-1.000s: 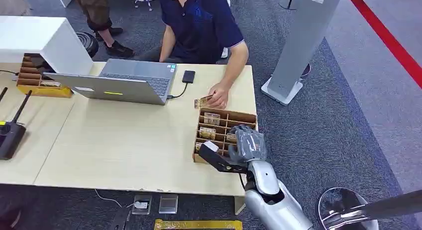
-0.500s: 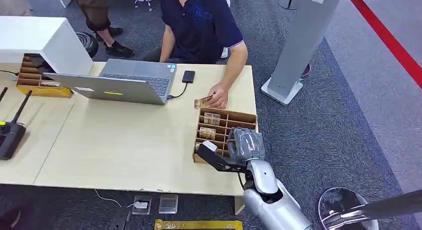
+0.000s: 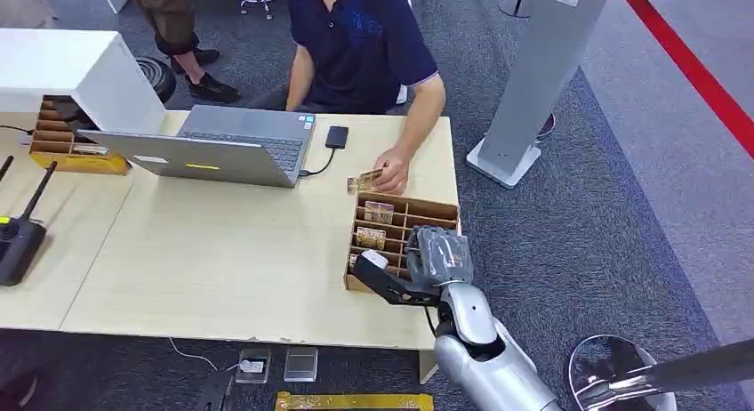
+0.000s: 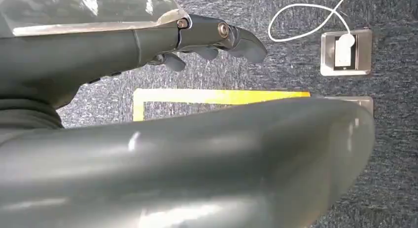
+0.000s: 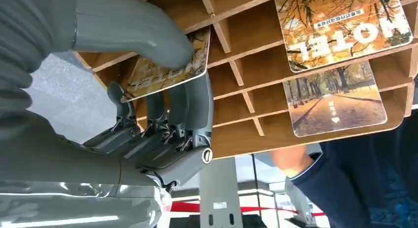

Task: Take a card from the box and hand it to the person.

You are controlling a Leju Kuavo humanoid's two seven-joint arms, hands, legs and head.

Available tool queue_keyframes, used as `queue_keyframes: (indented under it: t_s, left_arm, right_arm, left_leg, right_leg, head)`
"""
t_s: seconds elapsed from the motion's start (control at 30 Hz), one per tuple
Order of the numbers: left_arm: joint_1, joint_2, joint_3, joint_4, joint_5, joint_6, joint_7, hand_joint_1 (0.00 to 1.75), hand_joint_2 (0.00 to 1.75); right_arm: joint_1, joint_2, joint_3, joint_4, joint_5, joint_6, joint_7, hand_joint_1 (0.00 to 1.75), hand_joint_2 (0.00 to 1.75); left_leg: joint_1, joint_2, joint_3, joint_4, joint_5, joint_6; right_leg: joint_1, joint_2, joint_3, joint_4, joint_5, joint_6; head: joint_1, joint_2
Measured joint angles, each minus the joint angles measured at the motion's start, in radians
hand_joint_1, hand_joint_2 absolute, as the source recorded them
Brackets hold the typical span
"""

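Right robot hand (image 5: 148,85) pinching card (image 5: 165,65) inside box (image 3: 442,212), left robot hand (image 4: 207,38) empty, fingers apart

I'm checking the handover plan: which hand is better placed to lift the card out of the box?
The right hand: it is over the divided box and pinches a card between thumb and fingers. The left hand hangs over the carpet, holding nothing.

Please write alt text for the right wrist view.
The robot's right hand pinches a card between thumb and fingers inside the wooden divided box. Two more cards stand in other compartments, and a person's arm shows beyond the box.
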Motion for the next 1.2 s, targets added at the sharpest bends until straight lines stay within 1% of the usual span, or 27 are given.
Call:
queue_keyframes:
  t_s: [0.17, 0.2, 0.27, 0.33, 0.47, 0.53, 0.57, 0.6, 0.67, 0.73, 0.83, 0.9, 0.93, 0.97, 1.03, 1.07, 1.17, 1.2]
  left_arm:
    - [0.000, 0.000, 0.000, 0.000, 0.000, -0.001, -0.001, 0.00, 0.00]
    - [0.000, 0.000, 0.000, 0.000, 0.000, -0.002, -0.002, 0.00, 0.00]
    - [0.000, 0.000, 0.000, 0.000, 0.000, -0.003, -0.003, 0.00, 0.00]
    - [0.000, 0.000, 0.000, 0.000, 0.000, -0.004, -0.004, 0.00, 0.00]
    - [0.001, 0.000, 0.000, 0.000, 0.000, -0.008, -0.004, 0.00, 0.00]
    - [0.001, 0.000, 0.000, 0.000, 0.000, -0.009, -0.004, 0.00, 0.00]
    - [0.001, 0.000, -0.001, 0.000, 0.001, -0.009, -0.004, 0.00, 0.00]
    - [0.001, 0.000, -0.001, 0.000, 0.002, -0.009, -0.004, 0.00, 0.00]
    - [0.001, 0.000, -0.001, 0.000, 0.003, -0.008, -0.004, 0.00, 0.00]
    - [0.002, 0.000, -0.001, 0.000, 0.003, -0.008, -0.004, 0.00, 0.00]
    - [0.001, 0.000, -0.001, 0.000, 0.006, -0.008, -0.004, 0.00, 0.00]
    - [0.001, 0.000, -0.001, 0.000, 0.006, -0.008, -0.004, 0.00, 0.00]
    - [0.001, 0.000, -0.001, 0.000, 0.006, -0.009, -0.004, 0.00, 0.00]
    - [0.001, 0.000, -0.001, 0.000, 0.006, -0.011, -0.004, 0.00, 0.00]
    - [0.001, 0.000, -0.001, 0.000, 0.004, -0.012, -0.004, 0.00, 0.00]
    - [0.000, 0.000, -0.002, 0.000, 0.002, -0.015, -0.004, 0.00, 0.00]
    - [0.000, 0.000, -0.006, 0.000, -0.005, -0.020, -0.004, 0.00, 0.00]
    - [-0.001, 0.000, -0.008, 0.000, -0.006, -0.021, -0.004, 0.00, 0.00]
  right_arm:
    - [-0.007, -0.001, 0.000, -0.005, -0.002, -0.001, 0.001, 1.47, 1.75]
    - [-0.008, -0.002, -0.001, -0.014, -0.002, -0.001, 0.002, 1.40, 1.75]
    - [-0.011, -0.006, -0.003, -0.037, -0.002, 0.000, 0.005, 1.45, 1.75]
    - [-0.013, -0.014, -0.007, -0.066, -0.002, 0.001, 0.011, 1.45, 1.75]
    - [-0.013, -0.037, -0.023, -0.144, 0.008, 0.002, 0.024, 1.41, 1.75]
    - [-0.013, -0.051, -0.036, -0.189, 0.018, 0.002, 0.034, 1.43, 1.75]
    - [-0.010, -0.066, -0.052, -0.235, 0.022, 0.002, 0.038, 1.40, 1.75]
    - [-0.010, -0.073, -0.058, -0.259, 0.024, 0.002, 0.041, 1.43, 1.75]
    - [-0.005, -0.088, -0.072, -0.301, 0.026, 0.002, 0.046, 1.40, 1.75]
    - [0.002, -0.103, -0.088, -0.351, 0.026, 0.002, 0.049, 1.43, 1.75]
    - [0.008, -0.117, -0.108, -0.409, 0.029, 0.000, 0.050, 1.43, 1.75]
    - [0.005, -0.122, -0.119, -0.436, 0.022, -0.005, 0.043, 1.45, 1.75]
    - [0.002, -0.124, -0.126, -0.443, 0.018, -0.006, 0.040, 1.41, 1.75]
    - [-0.003, -0.126, -0.130, -0.450, 0.018, -0.007, 0.033, 1.47, 1.75]
    - [-0.022, -0.127, -0.132, -0.452, 0.010, -0.012, 0.021, 1.45, 1.75]
    - [-0.032, -0.127, -0.133, -0.451, 0.007, -0.016, 0.012, 1.43, 1.75]
    - [-0.081, -0.122, -0.135, -0.428, -0.005, -0.029, -0.028, 1.45, 1.75]
    - [-0.100, -0.120, -0.135, -0.416, -0.005, -0.035, -0.043, 1.41, 1.75]
  left_leg:
    - [0.000, 0.000, 0.000, 0.000, 0.000, 0.000]
    - [0.000, 0.000, 0.000, 0.000, 0.000, 0.000]
    - [0.000, 0.000, 0.000, 0.000, 0.000, 0.000]
    - [0.000, 0.000, 0.000, 0.000, 0.000, 0.000]
    - [0.000, 0.000, 0.000, 0.000, 0.000, 0.000]
    - [0.000, 0.000, 0.000, 0.000, 0.000, 0.000]
    - [0.000, 0.000, 0.000, 0.000, 0.000, 0.000]
    - [0.000, 0.000, 0.000, 0.000, 0.000, 0.000]
    - [0.000, 0.000, 0.000, 0.000, 0.000, 0.000]
    - [0.000, 0.000, 0.000, 0.000, 0.000, 0.000]
    - [0.000, 0.000, 0.000, 0.000, 0.000, 0.000]
    - [0.000, 0.000, 0.000, 0.000, 0.000, 0.000]
    - [0.000, 0.000, 0.000, 0.000, 0.000, 0.000]
    - [0.000, 0.000, 0.000, 0.000, 0.000, 0.000]
    - [0.000, 0.000, 0.000, 0.000, 0.000, 0.000]
    - [0.000, 0.000, 0.000, 0.000, 0.000, 0.000]
    - [0.000, 0.000, 0.000, 0.000, 0.000, 0.000]
    - [0.000, 0.000, 0.000, 0.000, 0.000, 0.000]
  right_leg:
    - [0.000, 0.000, 0.000, 0.000, 0.000, 0.000]
    - [0.000, 0.000, 0.000, 0.000, 0.000, 0.000]
    - [0.000, 0.000, 0.000, 0.000, 0.000, 0.000]
    - [0.000, 0.000, 0.000, 0.000, 0.000, 0.000]
    - [0.000, 0.000, 0.000, 0.000, 0.000, 0.000]
    - [0.000, 0.000, 0.000, 0.000, 0.000, 0.000]
    - [0.000, 0.000, 0.000, 0.000, 0.000, 0.000]
    - [0.000, 0.000, 0.000, 0.000, 0.000, 0.000]
    - [0.000, 0.000, 0.000, 0.000, 0.000, 0.000]
    - [0.000, 0.000, 0.000, 0.000, 0.000, 0.000]
    - [0.000, 0.000, 0.000, 0.000, 0.000, 0.000]
    - [0.000, 0.000, 0.000, 0.000, 0.000, 0.000]
    - [0.000, 0.000, 0.000, 0.000, 0.000, 0.000]
    - [0.000, 0.000, 0.000, 0.000, 0.000, 0.000]
    - [0.000, 0.000, 0.000, 0.000, 0.000, 0.000]
    - [0.000, 0.000, 0.000, 0.000, 0.000, 0.000]
    - [0.000, 0.000, 0.000, 0.000, 0.000, 0.000]
    - [0.000, 0.000, 0.000, 0.000, 0.000, 0.000]
  head:
    - [0.000, 0.000]
    - [0.000, 0.000]
    - [0.000, 0.000]
    - [0.000, 0.000]
    - [0.000, 0.000]
    - [0.000, 0.000]
    - [0.000, 0.000]
    - [0.000, 0.000]
    - [0.000, 0.000]
    - [0.000, 0.000]
    - [0.000, 0.000]
    - [0.000, 0.000]
    - [0.000, 0.000]
    - [0.000, 0.000]
    - [0.000, 0.000]
    - [0.000, 0.000]
    - [0.000, 0.000]
    - [0.000, 0.000]
